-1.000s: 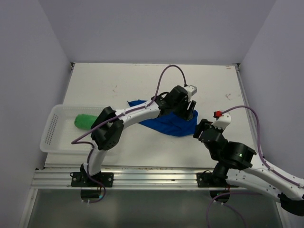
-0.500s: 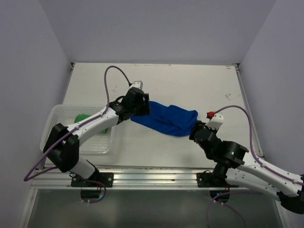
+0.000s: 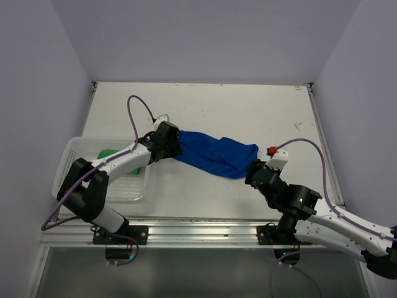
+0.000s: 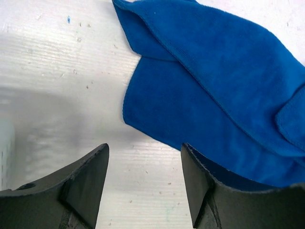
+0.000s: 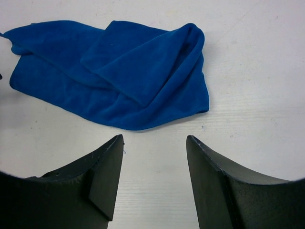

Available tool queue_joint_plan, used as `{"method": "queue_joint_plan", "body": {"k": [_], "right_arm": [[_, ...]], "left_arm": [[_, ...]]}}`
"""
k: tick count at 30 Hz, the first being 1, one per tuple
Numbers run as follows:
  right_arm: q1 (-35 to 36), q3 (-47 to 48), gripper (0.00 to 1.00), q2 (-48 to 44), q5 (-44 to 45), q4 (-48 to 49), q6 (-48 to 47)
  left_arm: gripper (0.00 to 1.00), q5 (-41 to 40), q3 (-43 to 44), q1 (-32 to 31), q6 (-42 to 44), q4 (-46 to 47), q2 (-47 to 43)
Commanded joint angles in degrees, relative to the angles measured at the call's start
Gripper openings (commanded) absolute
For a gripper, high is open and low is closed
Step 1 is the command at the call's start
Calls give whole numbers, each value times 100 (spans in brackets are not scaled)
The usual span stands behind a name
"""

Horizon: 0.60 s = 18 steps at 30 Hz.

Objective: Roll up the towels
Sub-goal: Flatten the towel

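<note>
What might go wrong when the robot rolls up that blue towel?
The royal blue cloth towel lies bunched with layers folded over, so a roll may turn out lumpy. The open left gripper sits at its edge and might pinch just one layer.

towel [image 3: 107,153] in basket [image 3: 66,166], second towel [image 3: 217,155] to right

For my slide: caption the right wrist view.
Open right tool near the loosely folded blue towel on the white table.
</note>
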Motion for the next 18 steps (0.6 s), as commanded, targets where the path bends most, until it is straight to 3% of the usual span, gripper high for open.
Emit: {"method": "queue_joint_plan", "body": {"k": [1, 18], "right_arm": [[-21, -92, 59, 10, -49, 171, 48], [-21, -154, 59, 230, -14, 373, -40]], "left_arm": [[65, -129, -47, 188, 9, 482, 205], [59, 215, 137, 303, 159, 1037, 1120]]}}
